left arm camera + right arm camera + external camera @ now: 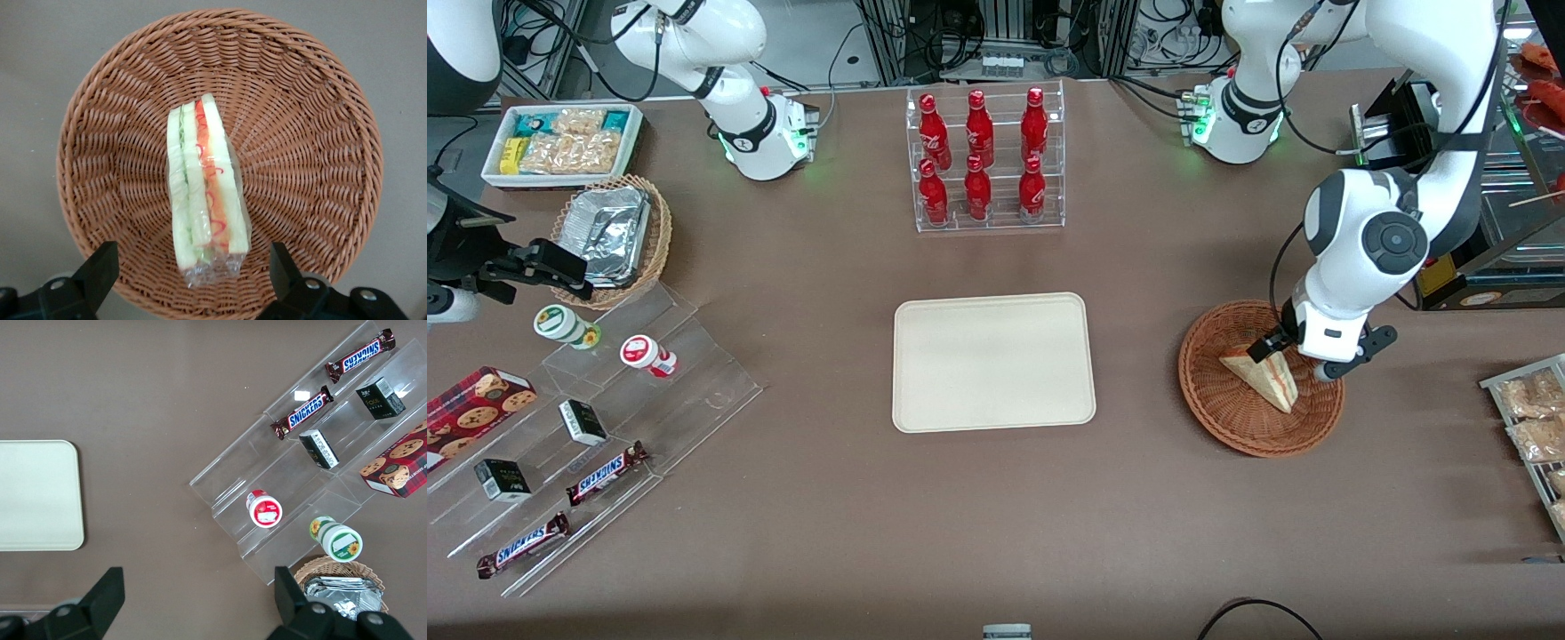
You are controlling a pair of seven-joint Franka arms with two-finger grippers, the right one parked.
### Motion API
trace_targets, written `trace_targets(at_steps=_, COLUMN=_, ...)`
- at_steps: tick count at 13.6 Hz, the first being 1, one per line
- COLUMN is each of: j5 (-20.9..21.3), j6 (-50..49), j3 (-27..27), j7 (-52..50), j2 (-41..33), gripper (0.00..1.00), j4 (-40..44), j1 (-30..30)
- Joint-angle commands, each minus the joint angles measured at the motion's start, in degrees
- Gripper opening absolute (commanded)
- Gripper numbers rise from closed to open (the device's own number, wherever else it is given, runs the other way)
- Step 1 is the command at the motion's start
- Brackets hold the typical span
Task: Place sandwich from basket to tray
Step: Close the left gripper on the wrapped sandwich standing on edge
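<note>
A matte brown table (800,267) carries everything, its surface smooth and unpatterned. Toward the working arm's end sits the basket (1209,391), a round, shallow bowl of tightly woven reddish-brown wicker, and in it lies the sandwich (1263,378), a triangular wedge of pale bread in clear glossy wrap, with green and red-orange filling bands showing along its cut edge (207,193). The gripper (1303,356) hangs just above the basket's rim, directly over the sandwich, its black fingers (97,267) spread apart on either side of the wedge and holding nothing. The tray (993,362), a flat cream rectangle with rounded corners and a low rim, lies bare at mid-table, well apart from the basket. On clear acrylic steps toward the parked arm's end rest two candy bars (605,472) marked "SNICKERS".
</note>
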Motion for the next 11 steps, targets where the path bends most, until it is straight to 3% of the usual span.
trace_targets(at_steps=1, j5=0.89, j6=3.56, j3=0.16, j7=-1.73, j2=2.72, gripper=1.0, j4=-0.04, j1=-0.16)
trace_targets(at_steps=6, j5=0.89, j6=8.23, j3=0.25, j7=-1.73, j2=6.07, gripper=1.0, j4=-1.54, j1=0.27)
trace_targets(at_steps=7, j5=0.8, j6=8.32, j3=0.25, j7=-1.82, j2=6.68, gripper=0.9, j4=-1.28, j1=0.28)
trace_targets(at_steps=8, j5=0.8, j6=8.32, j3=0.25, j7=-2.52, j2=6.95, gripper=0.59, j4=-0.93, j1=0.28)
trace_targets(at_steps=10, j5=0.8, j6=7.71, j3=0.25, j7=-2.88, j2=6.78, gripper=0.16, j4=-0.22, j1=0.19)
trace_targets(at_steps=11, j5=0.8, j6=7.53, j3=0.25, j7=-2.87, j2=6.43, gripper=0.11, j4=0.04, j1=0.1)
